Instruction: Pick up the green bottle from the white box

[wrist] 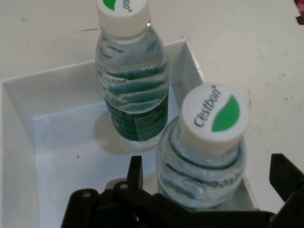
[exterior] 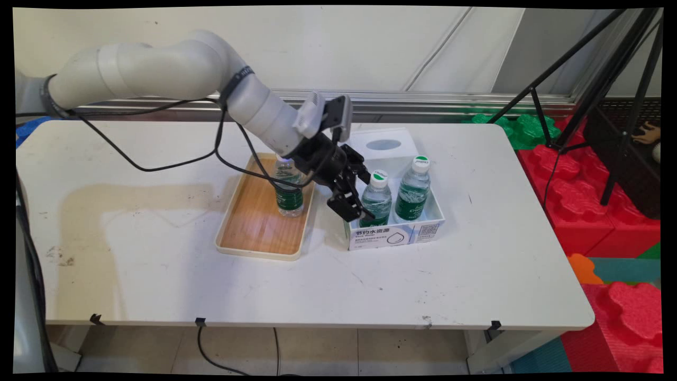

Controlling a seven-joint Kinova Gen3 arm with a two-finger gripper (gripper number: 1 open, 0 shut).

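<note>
**Inspector:** Your gripper (wrist: pixel 209 190) has its fingers (wrist: pixel 135 173) spread either side of the nearer bottle (wrist: pixel 204 152), not closed on it that I can see.

**Operator:** And the stock?

**Inspector:** Two capped bottles stand in the white box (exterior: pixel 394 233), the farther bottle (exterior: pixel 412 189) just beside the nearer. A third bottle (exterior: pixel 289 191) stands upright on the wooden tray (exterior: pixel 262 233). Your arm (exterior: pixel 158 69) reaches in from the left, wrist angled down over the box's left side.

The clear green-labelled water bottle (exterior: pixel 289 190) on the wooden tray (exterior: pixel 254 227) is partly hidden by the arm; its cap is unseen.
</note>
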